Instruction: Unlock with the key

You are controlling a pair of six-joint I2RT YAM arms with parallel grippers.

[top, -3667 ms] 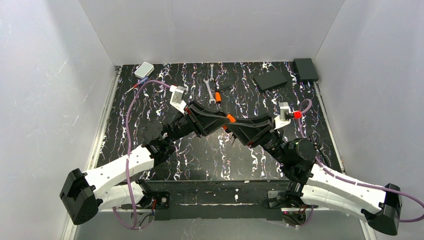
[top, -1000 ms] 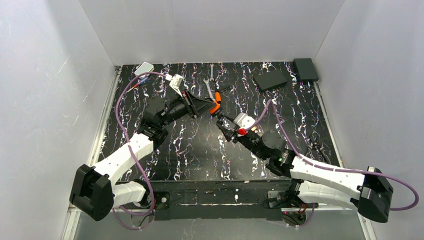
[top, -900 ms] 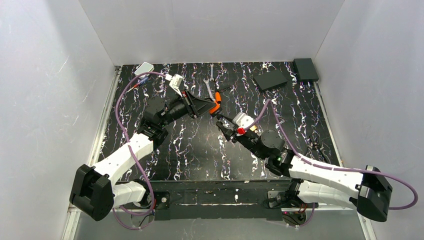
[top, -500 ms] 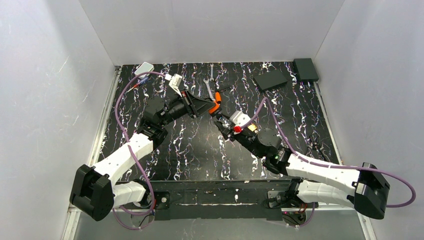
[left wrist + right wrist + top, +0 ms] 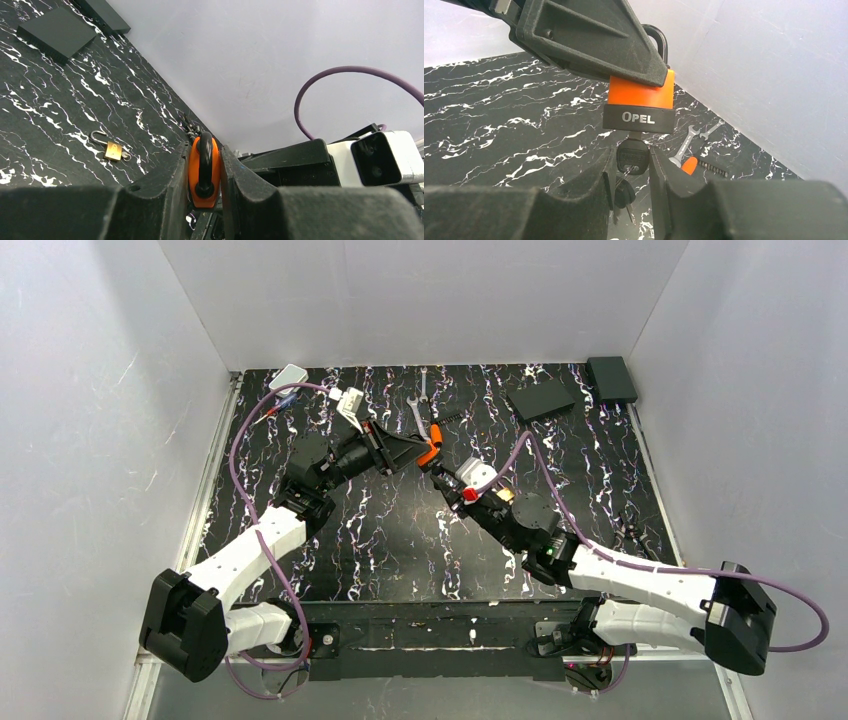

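An orange padlock (image 5: 431,454) with a black shackle and a black "OPEL" base hangs above the table, pinched at its body by my left gripper (image 5: 424,452). In the left wrist view the padlock (image 5: 204,172) fills the gap between the fingers of that gripper (image 5: 204,150). The key (image 5: 632,156) sticks up into the padlock (image 5: 640,100) from below. My right gripper (image 5: 631,152) has its fingers pressed on both sides of the key's dark head. More keys (image 5: 624,192) dangle from the ring beneath. From above, my right gripper (image 5: 441,480) sits just under the padlock.
Two silver wrenches (image 5: 420,410) and an orange-handled tool (image 5: 689,165) lie behind the padlock. A small brass padlock (image 5: 112,150) lies on the marbled table. Two dark flat boxes (image 5: 540,400) (image 5: 611,378) sit at the back right, a white box (image 5: 289,375) at the back left.
The right arm has crept up and left towards the padlock, and its jaws have narrowed onto the key's head. The left arm has stayed still with the padlock.
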